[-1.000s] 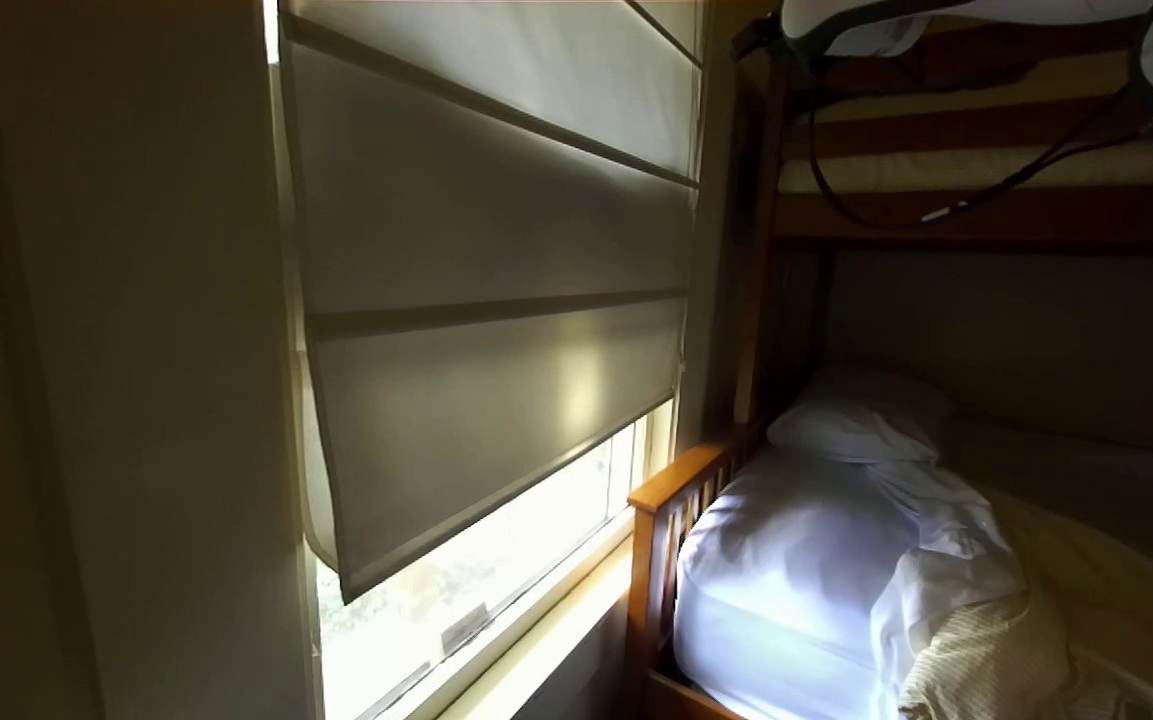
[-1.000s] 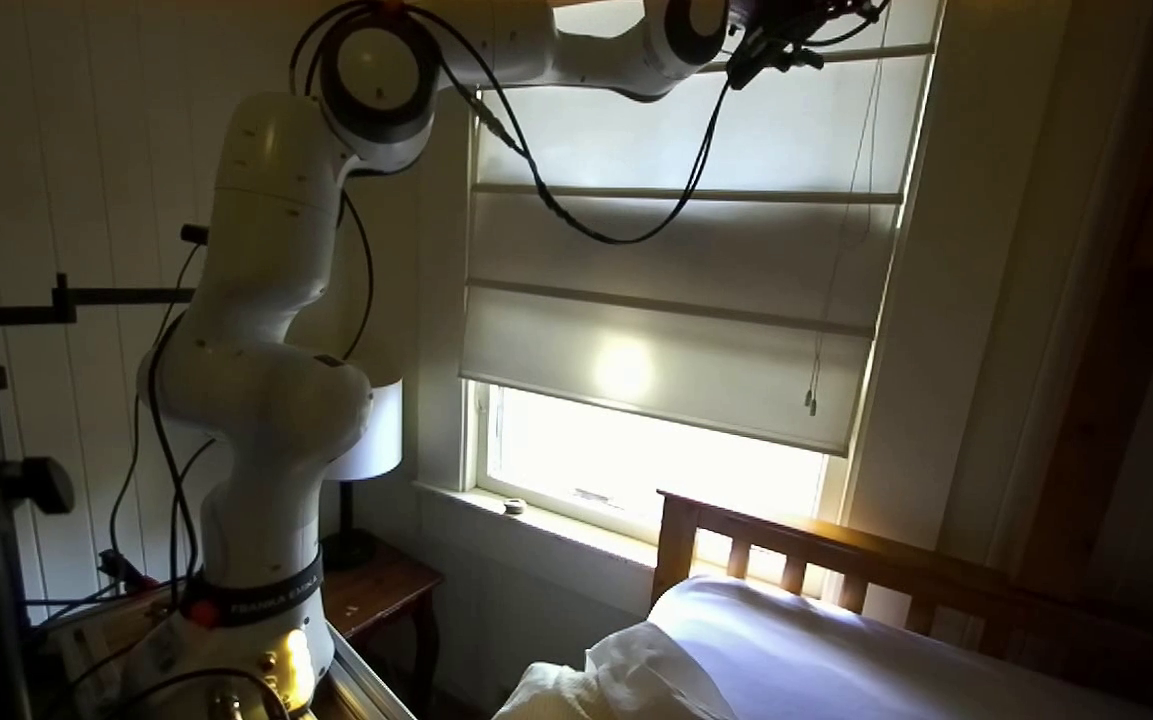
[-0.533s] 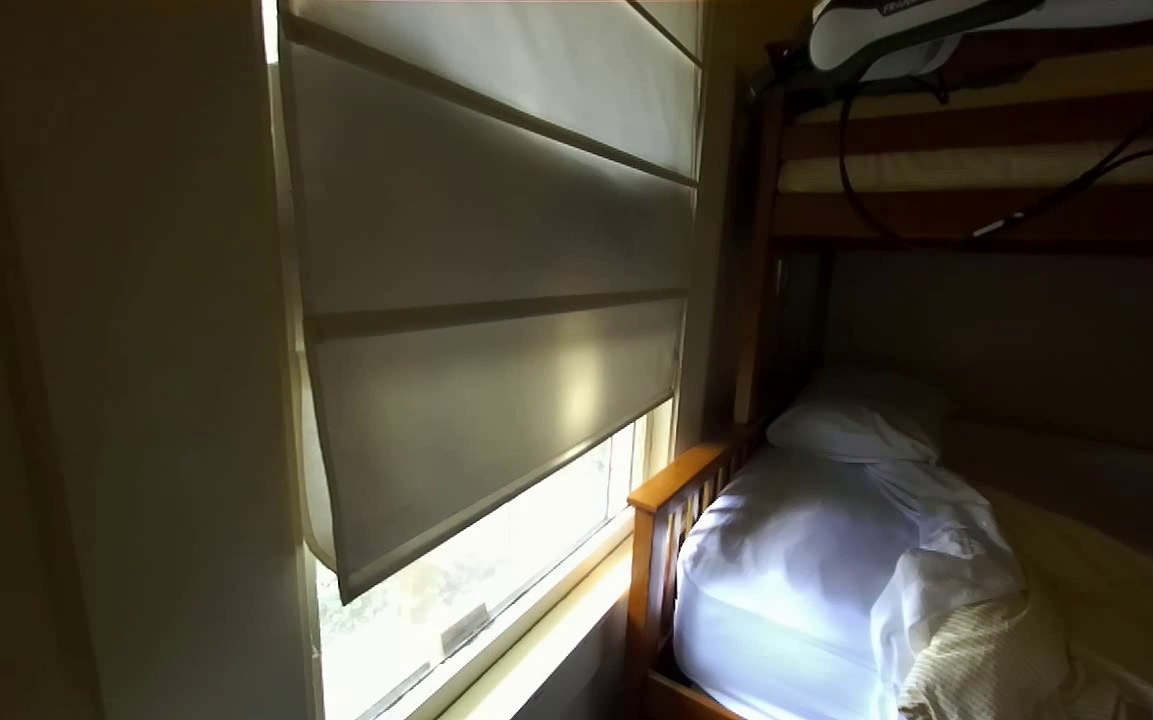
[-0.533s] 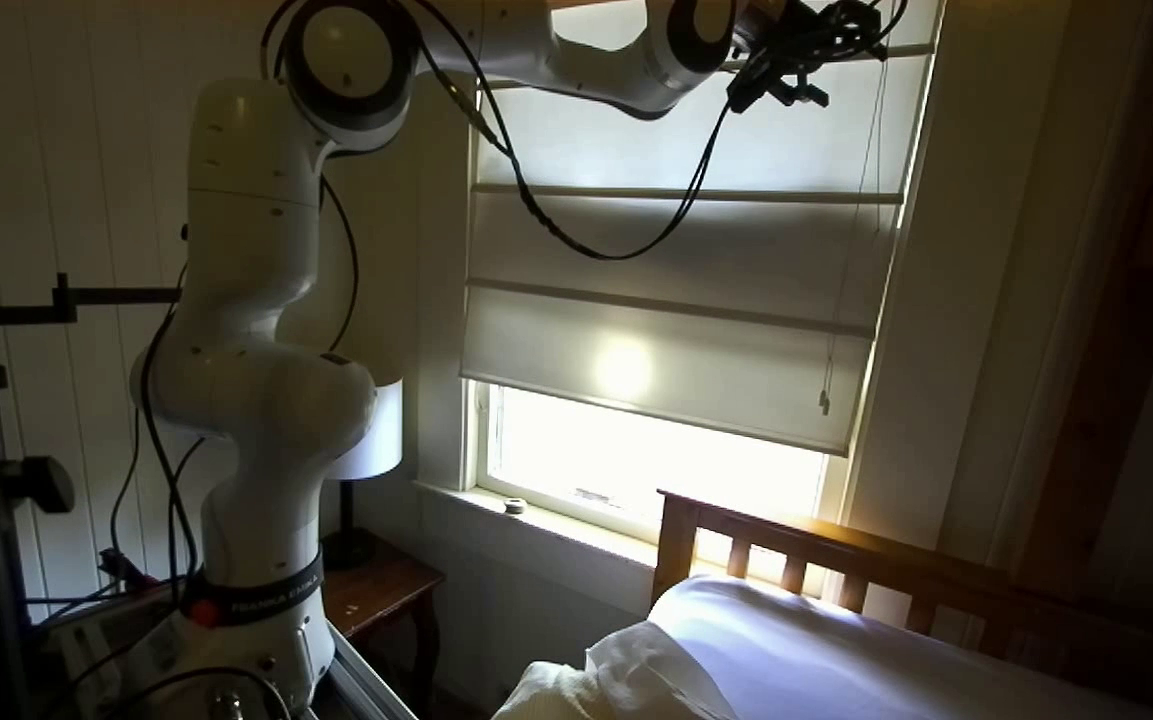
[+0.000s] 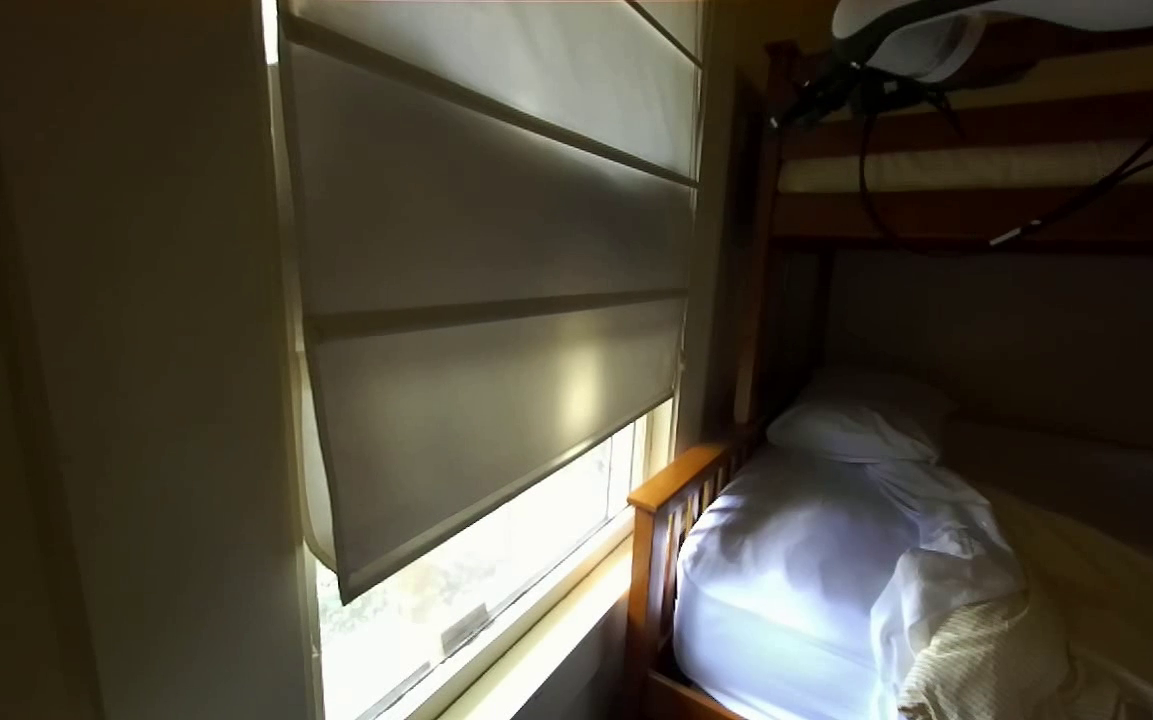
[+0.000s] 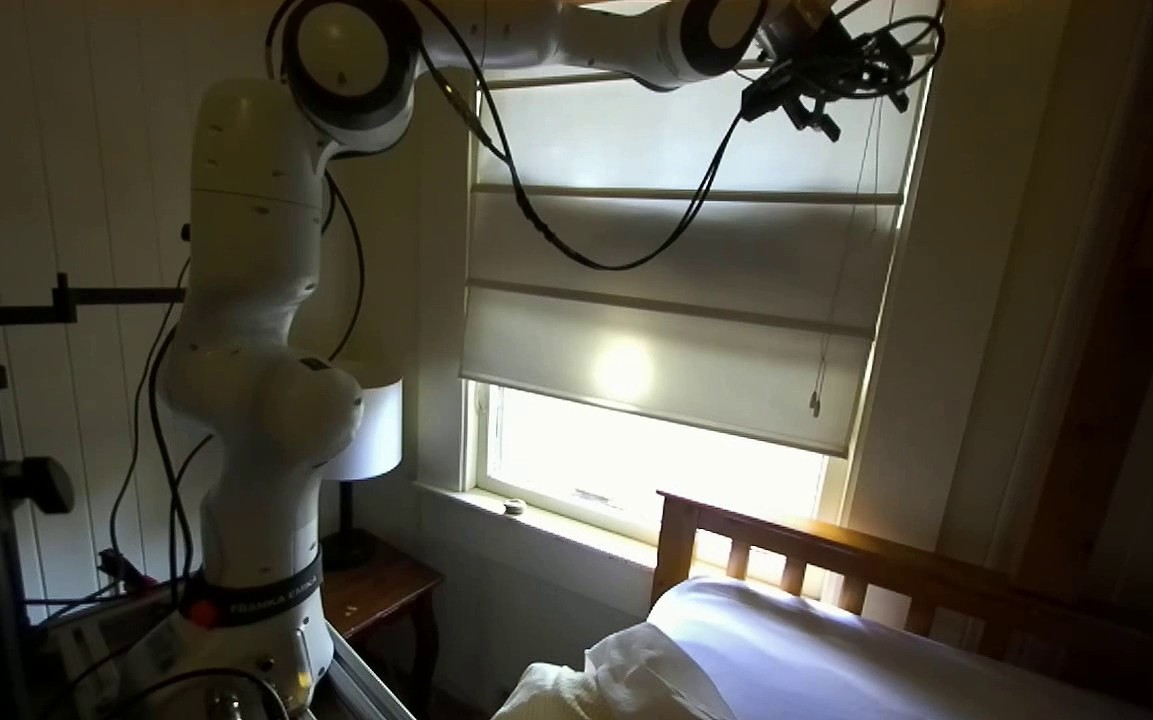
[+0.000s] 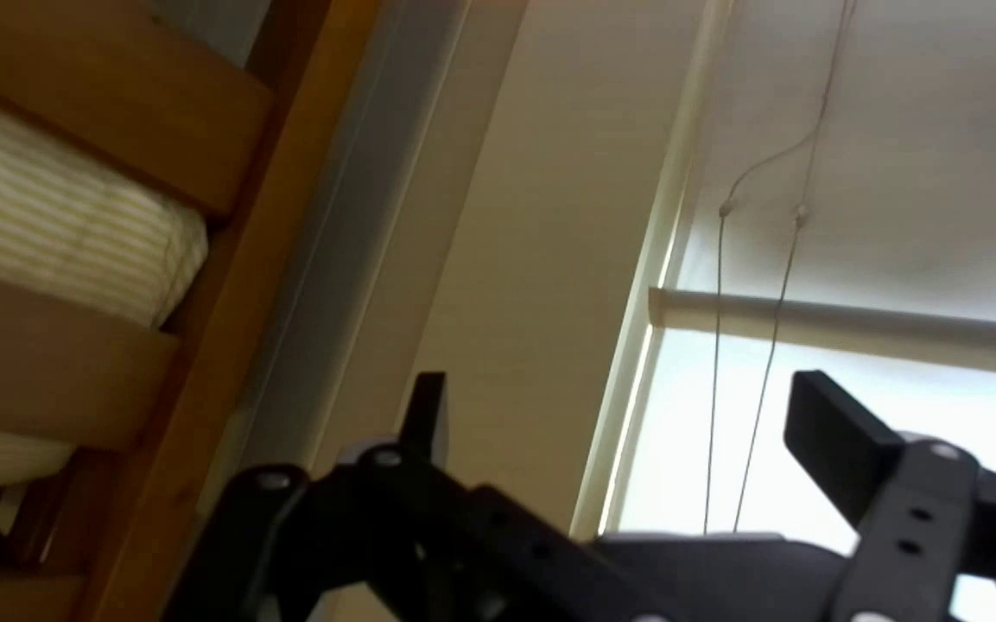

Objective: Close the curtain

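In an exterior view we see the part-lowered curtain (image 5: 496, 220) left of the jaws; in an exterior view its upper right lies beyond the wrist (image 6: 733, 28); in the wrist view the wide, empty jaws frame its cords (image 7: 800, 218).

i am seeing glare: daylight is whiting out the window (image 6: 636, 450) below the curtain (image 6: 726, 255), while the wall (image 5: 166, 350) is lying dim.
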### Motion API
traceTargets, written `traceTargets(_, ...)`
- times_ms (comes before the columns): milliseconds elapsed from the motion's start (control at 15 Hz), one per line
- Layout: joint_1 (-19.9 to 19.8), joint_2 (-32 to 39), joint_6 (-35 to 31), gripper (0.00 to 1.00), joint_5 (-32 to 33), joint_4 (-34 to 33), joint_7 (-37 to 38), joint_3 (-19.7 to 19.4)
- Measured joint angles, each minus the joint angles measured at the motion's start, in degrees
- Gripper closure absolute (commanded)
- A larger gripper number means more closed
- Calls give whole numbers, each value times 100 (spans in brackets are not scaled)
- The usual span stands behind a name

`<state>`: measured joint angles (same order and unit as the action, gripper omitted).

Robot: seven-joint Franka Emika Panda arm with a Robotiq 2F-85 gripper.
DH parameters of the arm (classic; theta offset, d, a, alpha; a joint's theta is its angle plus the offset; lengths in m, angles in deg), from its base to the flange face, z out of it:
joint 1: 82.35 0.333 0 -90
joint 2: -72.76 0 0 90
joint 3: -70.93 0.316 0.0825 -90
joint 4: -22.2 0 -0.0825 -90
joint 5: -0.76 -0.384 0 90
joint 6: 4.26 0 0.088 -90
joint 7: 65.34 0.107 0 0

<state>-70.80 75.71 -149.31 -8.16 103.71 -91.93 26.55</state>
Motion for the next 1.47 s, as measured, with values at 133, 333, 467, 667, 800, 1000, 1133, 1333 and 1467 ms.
traceTargets(133,-254,89,688,0,-902,-187,-690,-13)
traceTargets(333,-723,565,1588,0,-1463,-757,-964,-196)
traceTargets(467,-912,903,1650,0,-1463,-1025,-923,-280)
traceTargets(667,-1428,963,1755,0,-1430,-1055,-833,346)
traceTargets(800,-1990,1027,2026,0,-1706,-1104,-761,884)
traceTargets(1000,-2392,1403,2519,0,-2693,-1453,-762,955)
traceTargets(1133,-2706,1705,2964,0,-3330,-1859,-773,1094)
traceTargets(1333,-3064,2160,3787,0,-3684,-2632,-738,1294)
traceTargets(1467,-3188,2452,4066,0,-3693,-3122,-655,1370)
